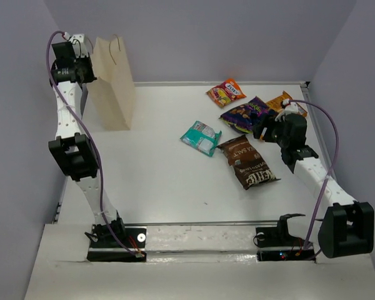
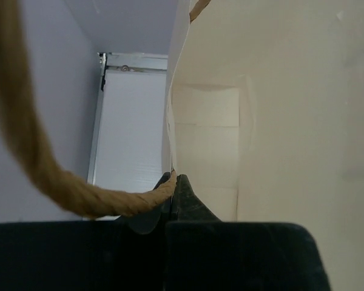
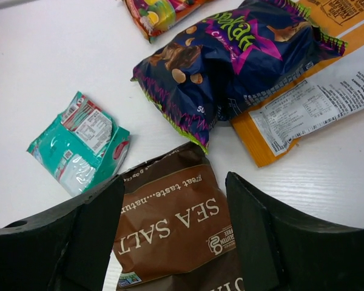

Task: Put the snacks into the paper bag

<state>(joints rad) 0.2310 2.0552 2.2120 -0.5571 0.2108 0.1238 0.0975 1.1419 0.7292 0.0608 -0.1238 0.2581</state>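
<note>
Pinched the rim of the paper bag (image 2: 279,121) tight in the left gripper (image 2: 173,185); held the right gripper (image 3: 175,188), jaws spread wide, just over the dark brown packet (image 3: 170,236)

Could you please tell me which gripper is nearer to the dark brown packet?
Right. The right gripper hovers open over one end of the dark brown packet; the left gripper is far off, shut on the edge of the paper bag.

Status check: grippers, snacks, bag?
Left gripper shut on paper bag rim. Right gripper open over dark brown packet. Teal packet, purple packet, orange packet, red-orange packet also on table. Nothing seen in the way.
</note>
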